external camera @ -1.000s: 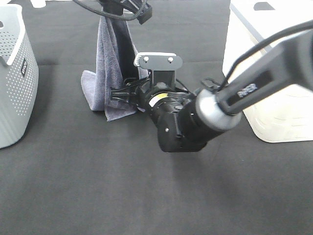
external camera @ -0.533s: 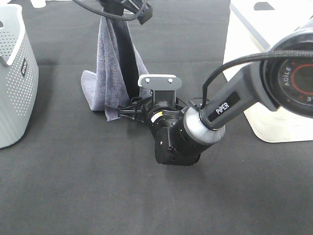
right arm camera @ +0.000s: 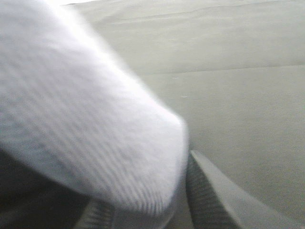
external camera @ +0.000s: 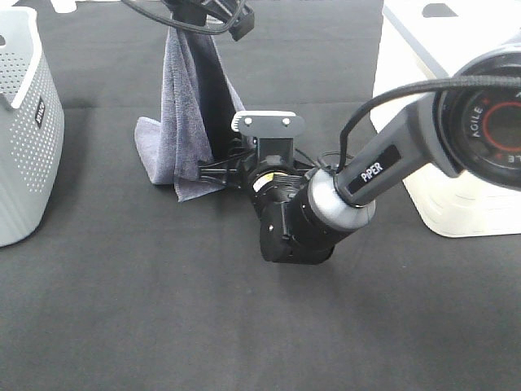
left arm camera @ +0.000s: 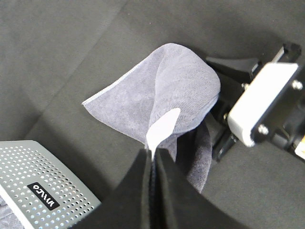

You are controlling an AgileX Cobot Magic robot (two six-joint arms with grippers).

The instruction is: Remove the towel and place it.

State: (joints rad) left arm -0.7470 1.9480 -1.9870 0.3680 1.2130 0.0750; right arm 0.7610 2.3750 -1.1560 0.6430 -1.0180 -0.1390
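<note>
The greyish-blue towel (external camera: 183, 106) hangs from my left gripper (external camera: 199, 12) at the back, and its lower end is folded on the black table. In the left wrist view the left gripper (left arm camera: 152, 151) is shut on the towel (left arm camera: 167, 90) next to its white tag (left arm camera: 162, 128). My right gripper (external camera: 203, 173) reaches in low from the right, at the towel's lower edge. In the right wrist view a blurred fold of towel (right arm camera: 86, 124) lies between the parted fingers (right arm camera: 209, 191).
A grey perforated basket (external camera: 24, 122) stands at the left edge and also shows in the left wrist view (left arm camera: 43, 200). A white container (external camera: 456, 179) stands at the right. The right wrist's white camera mount (left arm camera: 259, 102) is close beside the towel.
The right arm swung and drew back a little from the towel, dipped, then came up again to the towel's lower edge. The left gripper and the hanging towel stayed put.
</note>
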